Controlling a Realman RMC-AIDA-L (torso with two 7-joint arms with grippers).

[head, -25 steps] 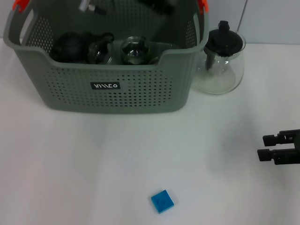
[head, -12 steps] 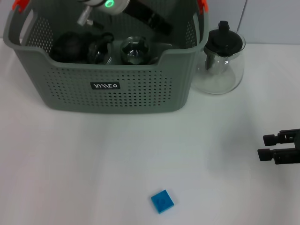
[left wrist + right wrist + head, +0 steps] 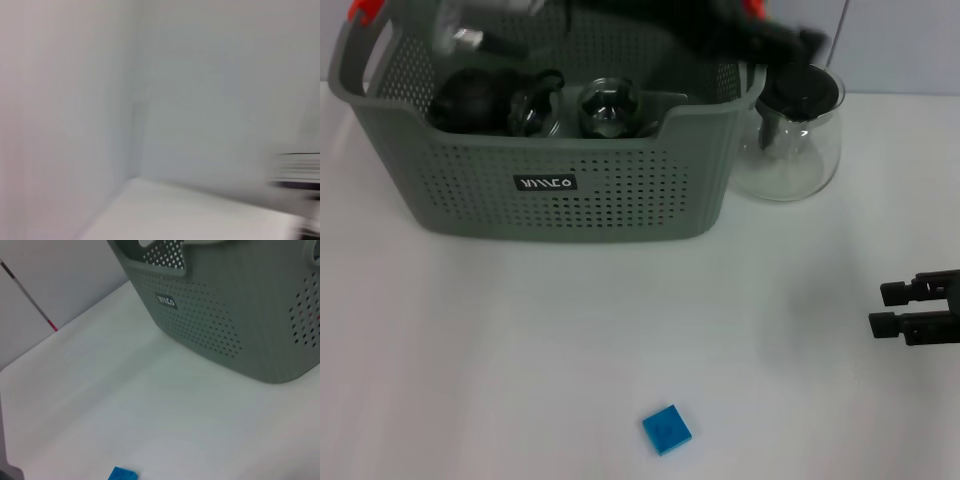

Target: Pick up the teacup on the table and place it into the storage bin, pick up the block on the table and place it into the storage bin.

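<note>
We see the blue block (image 3: 667, 430) lying flat on the tabletop (image 3: 520, 350), well apart from the storage bin (image 3: 550, 190), right tool (image 3: 886, 309) spread at the edge, left tool's state we cannot tell

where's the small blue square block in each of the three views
Head view: the small blue square block lies flat on the white table, near the bottom edge, in front of the grey-green perforated storage bin.
Left wrist view: not in it.
Right wrist view: only a corner of it shows at the bottom edge.
Shared landmark: the bin's small black label shows in the head and right wrist views.
</note>
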